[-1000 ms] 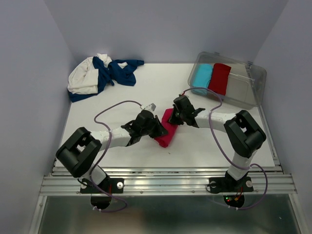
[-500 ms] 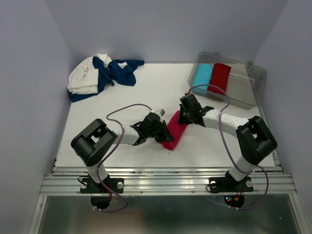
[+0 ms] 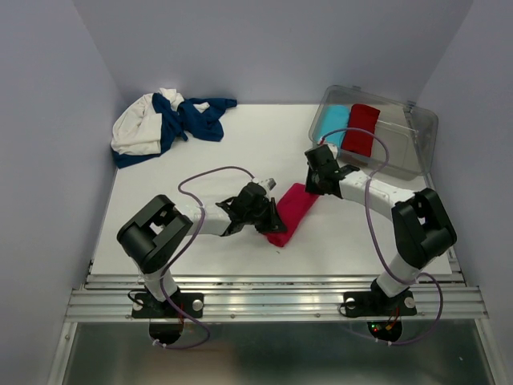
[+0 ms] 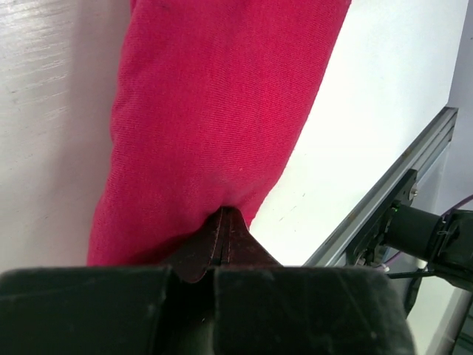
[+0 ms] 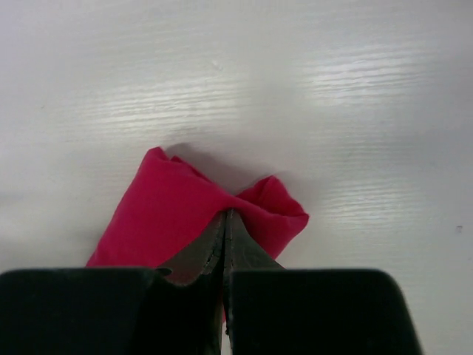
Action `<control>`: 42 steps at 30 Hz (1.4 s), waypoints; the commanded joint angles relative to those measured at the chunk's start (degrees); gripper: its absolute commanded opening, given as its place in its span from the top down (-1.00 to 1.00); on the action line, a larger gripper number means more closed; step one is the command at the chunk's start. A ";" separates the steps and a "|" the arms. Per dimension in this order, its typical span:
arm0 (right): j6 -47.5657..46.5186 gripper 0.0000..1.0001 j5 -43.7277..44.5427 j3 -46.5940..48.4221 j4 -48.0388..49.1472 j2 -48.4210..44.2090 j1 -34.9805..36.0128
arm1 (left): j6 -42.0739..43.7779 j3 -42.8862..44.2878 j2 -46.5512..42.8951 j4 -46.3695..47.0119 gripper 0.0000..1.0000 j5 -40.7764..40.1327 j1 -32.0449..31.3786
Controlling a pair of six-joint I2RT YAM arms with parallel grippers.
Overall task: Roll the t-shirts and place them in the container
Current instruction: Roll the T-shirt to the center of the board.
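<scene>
You see the pink-red t-shirt (image 3: 293,212) rolled into a long bundle on the white table (image 3: 232,156), near the middle and a little toward the front edge. It lies slanted: one end points to the arm bases, and the other end points to the back and to the right.

Your left gripper (image 3: 271,223) is at the nearer end. In the left wrist view its jaws are pressed together and pinch a small fold of the red cloth between the tips. Your right gripper (image 3: 316,189) is at the farther end. Its jaws are also closed tight on a pinch of the same cloth, and the end of the bundle puckers around them. I cannot tell if the ends are lifted off the table or only touch it.

In the back left corner a navy t-shirt (image 3: 198,119) and a white t-shirt (image 3: 135,133) lie crumpled together in one heap, well apart from both arms. At the back right stands a clear box (image 3: 410,140). Inside it a light-blue roll (image 3: 331,128) and a dark red roll (image 3: 361,128) lie side by side — the blue one on the left.
</scene>
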 commanded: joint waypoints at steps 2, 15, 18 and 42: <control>-2.66 0.99 3.43 0.01 -0.46 2.37 -1.72 | 5.61 0.41 -1.51 -9.78 1.00 -3.64 -0.32; 5.51 0.99 -5.53 -17.38 5.42 -4.03 -1.72 | 18.79 4.89 -5.02 -24.37 1.00 -7.24 2.58; 6.66 0.99 -7.46 -19.93 5.69 -7.63 -1.20 | 21.17 5.60 -7.04 -27.79 1.00 -8.39 3.37; 3.06 0.98 -10.71 -4.65 -3.28 -12.66 6.27 | 14.96 13.60 -11.98 -27.13 1.00 -4.43 4.16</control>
